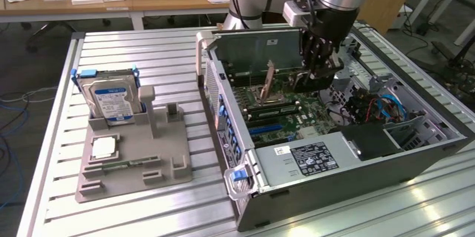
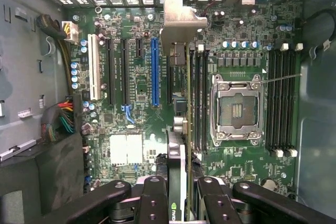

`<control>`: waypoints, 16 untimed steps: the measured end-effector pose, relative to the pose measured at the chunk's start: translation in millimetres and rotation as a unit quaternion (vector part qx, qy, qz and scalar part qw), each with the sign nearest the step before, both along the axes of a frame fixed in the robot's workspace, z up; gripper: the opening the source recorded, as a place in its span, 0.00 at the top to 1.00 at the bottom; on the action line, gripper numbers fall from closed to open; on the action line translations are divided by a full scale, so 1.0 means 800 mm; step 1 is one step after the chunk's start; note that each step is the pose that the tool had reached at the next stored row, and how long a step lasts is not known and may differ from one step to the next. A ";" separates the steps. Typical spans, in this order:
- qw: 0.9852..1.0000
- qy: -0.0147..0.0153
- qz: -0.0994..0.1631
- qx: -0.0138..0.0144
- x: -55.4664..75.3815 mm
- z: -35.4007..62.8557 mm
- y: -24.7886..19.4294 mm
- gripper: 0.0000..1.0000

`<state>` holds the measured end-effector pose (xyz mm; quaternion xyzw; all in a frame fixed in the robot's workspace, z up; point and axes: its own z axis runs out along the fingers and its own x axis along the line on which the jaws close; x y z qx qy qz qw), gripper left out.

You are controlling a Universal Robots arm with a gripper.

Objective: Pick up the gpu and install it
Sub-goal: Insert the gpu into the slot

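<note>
The end effector (image 1: pixel 315 73) is clamped on the gpu (image 2: pixel 177 177), holding it edge-down just above the motherboard (image 2: pixel 131 108) inside the open case (image 1: pixel 356 156), its bracket toward the vented rear wall, presumably to line its connector edge up with a slot.

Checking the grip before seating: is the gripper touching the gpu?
Touching. The wrist view shows the gripper clamped on both faces of the gpu.

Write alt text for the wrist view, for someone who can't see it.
The gripper holds the graphics card edge-on inside an open computer case, its silver bracket toward the case's vented wall. Beneath it lies the green motherboard, with a blue slot on one side of the card and the empty processor socket on the other.
</note>
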<state>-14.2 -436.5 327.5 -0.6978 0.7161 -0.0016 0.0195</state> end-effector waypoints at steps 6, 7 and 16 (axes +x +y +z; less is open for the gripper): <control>1.000 0.000 0.000 0.000 0.000 -0.010 -0.0001 0.73; 1.000 0.000 0.000 0.000 0.000 -0.011 -0.0001 0.73; 1.000 0.000 0.000 0.000 0.000 -0.013 -0.0001 0.73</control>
